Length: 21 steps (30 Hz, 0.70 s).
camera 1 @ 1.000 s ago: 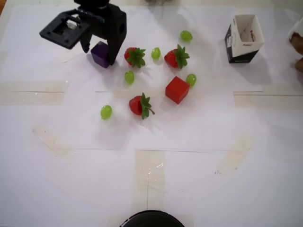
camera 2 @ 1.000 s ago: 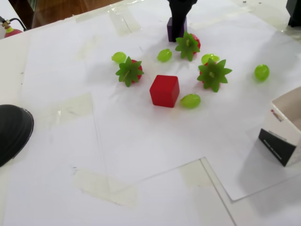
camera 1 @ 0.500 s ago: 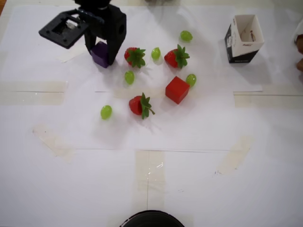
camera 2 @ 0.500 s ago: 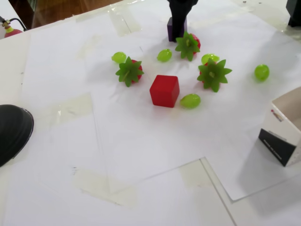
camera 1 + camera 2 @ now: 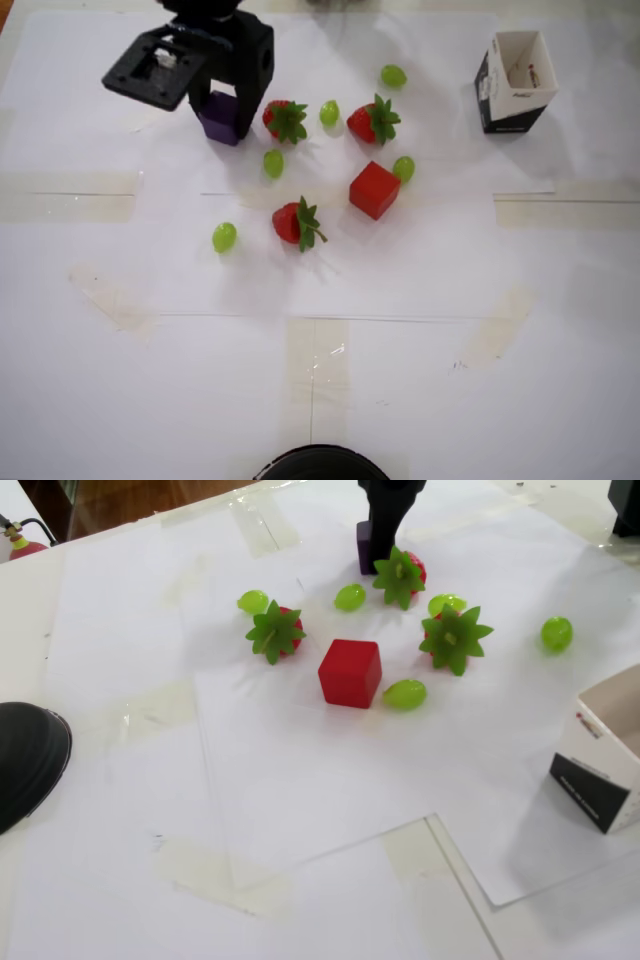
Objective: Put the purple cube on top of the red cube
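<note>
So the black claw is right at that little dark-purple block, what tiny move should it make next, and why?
Probably lift straight up a little. In the overhead view the black two-finger gripper straddles the small dark-purple cube, apparently closed on it. A red strawberry with green leaves sits close beside it, so rising first should clear the fruit before heading toward the bright-red cube.

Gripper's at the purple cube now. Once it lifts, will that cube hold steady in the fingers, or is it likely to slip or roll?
The purple cube looks solid with flat, matte faces, so the gripper fingers probably get even contact and little slip. With its flat faces it should not roll, unlike the grapes nearby. It looks small and likely light. The red cube has a flat top, so stacking should sit stably if aligned.
</note>
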Motion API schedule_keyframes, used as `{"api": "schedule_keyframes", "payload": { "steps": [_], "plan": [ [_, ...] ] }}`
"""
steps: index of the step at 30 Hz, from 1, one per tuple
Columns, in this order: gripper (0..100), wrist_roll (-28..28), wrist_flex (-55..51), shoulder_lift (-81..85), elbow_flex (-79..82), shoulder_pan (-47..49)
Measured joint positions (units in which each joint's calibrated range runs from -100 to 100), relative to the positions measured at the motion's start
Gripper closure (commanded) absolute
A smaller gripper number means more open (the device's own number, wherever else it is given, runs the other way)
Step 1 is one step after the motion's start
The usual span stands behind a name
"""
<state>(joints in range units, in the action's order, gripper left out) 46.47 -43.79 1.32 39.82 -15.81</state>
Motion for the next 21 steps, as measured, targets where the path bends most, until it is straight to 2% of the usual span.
{"api": "schedule_keyframes", "payload": {
  "steps": [12, 21],
  "plan": [
    [96, -9.18, -13.91, 1.64, -16.83, 2.25],
    [96, -12.5, -22.61, 1.73, -28.05, 7.87]
  ]
}}
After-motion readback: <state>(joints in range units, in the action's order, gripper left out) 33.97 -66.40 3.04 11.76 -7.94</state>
